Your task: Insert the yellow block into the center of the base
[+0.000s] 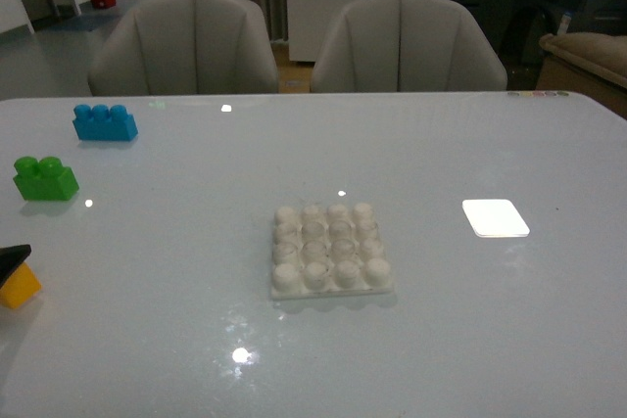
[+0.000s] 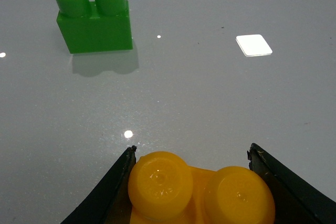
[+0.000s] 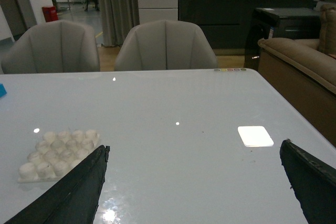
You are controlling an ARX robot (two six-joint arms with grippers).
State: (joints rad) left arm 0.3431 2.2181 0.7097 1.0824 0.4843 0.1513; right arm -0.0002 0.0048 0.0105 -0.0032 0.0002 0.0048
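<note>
step in hand: pick-up of the yellow block, with insertion not yet begun. the block sits at the near left edge of the table, well apart from the base, which lies flat near the table's middle. the left gripper is set around the block, one dark finger on each side and the two yellow studs between them. the left finger looks to be touching the nearer stud. contact on the other side, and whether the block is clamped or lifted, cannot be told from these views. the right gripper is spread wide over bare table with nothing between its fingers, and the base shows beside its left finger in the wrist view. judgement: the task is at an early stage. the next move calls for a confirmed, square hold on the block, a lift clear of the table, and a carry rightward to the base. the block's underside must then line up over the centre studs before a straight press down. containers: none present. the base is the only receiving part, and all sixteen of its studs are bare, with nothing seated on them. other items noted: a green brick and a blue brick stand beyond the yellow block on the left side, clear of the likely path. a flat white patch lies to the right of the base.
</note>
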